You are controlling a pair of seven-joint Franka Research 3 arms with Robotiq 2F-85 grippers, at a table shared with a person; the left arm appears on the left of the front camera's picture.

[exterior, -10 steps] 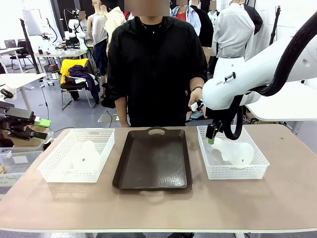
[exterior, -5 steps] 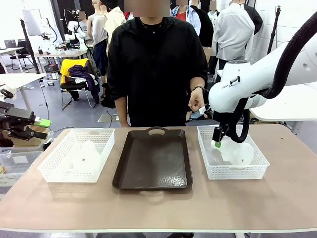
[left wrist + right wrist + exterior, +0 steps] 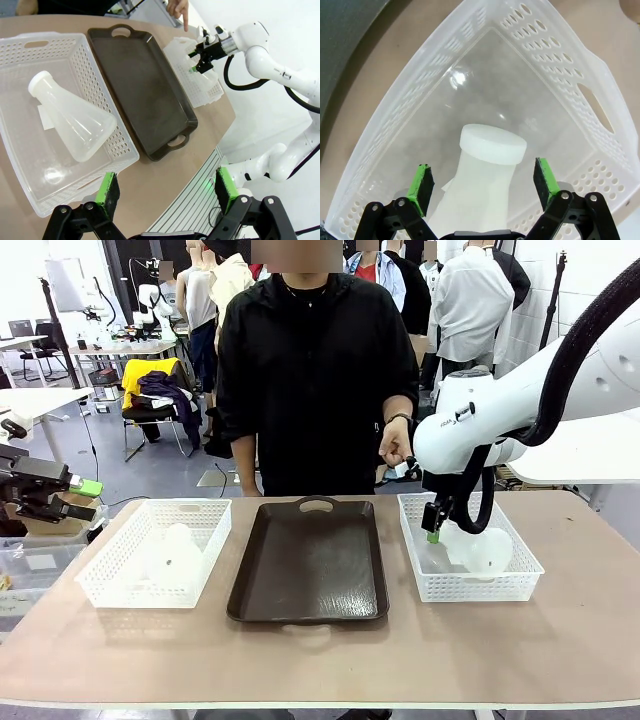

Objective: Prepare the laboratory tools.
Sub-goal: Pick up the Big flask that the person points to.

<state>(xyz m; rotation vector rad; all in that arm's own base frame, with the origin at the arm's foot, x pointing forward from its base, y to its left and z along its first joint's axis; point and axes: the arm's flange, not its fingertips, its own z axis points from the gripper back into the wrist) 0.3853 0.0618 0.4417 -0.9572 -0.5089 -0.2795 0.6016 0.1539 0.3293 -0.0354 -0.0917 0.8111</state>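
Right flask (image 3: 482,550) lies in the right basket (image 3: 520,585), base to the robot's right, neck toward the right gripper (image 3: 432,531). In the right wrist view the flask (image 3: 487,175) points its rimmed neck up between the pads. The jaws of the right gripper (image 3: 483,182) stand wide, one pad on each side of the neck, a gap showing on both sides. They hold nothing, and no contact is visible.

Left flask (image 3: 72,122) lies on its side in the left basket (image 3: 125,155), base toward the near wall, neck toward the opposite wall. The left gripper (image 3: 166,187) hangs out past the table edge on the robot's left, jaws wide, holding nothing and touching nothing.

Edges and room: the tray (image 3: 310,560) sits mid-table between the baskets, near each but apart from both. The basket walls close in around the right gripper, with bare floor on the neck side of the flask. The table (image 3: 320,660) is bare along its near edge. A person stands at the far side, one hand (image 3: 394,447) raised beside the right arm, above and behind the right basket.

Count: two flasks, one per basket; two baskets; one tray.
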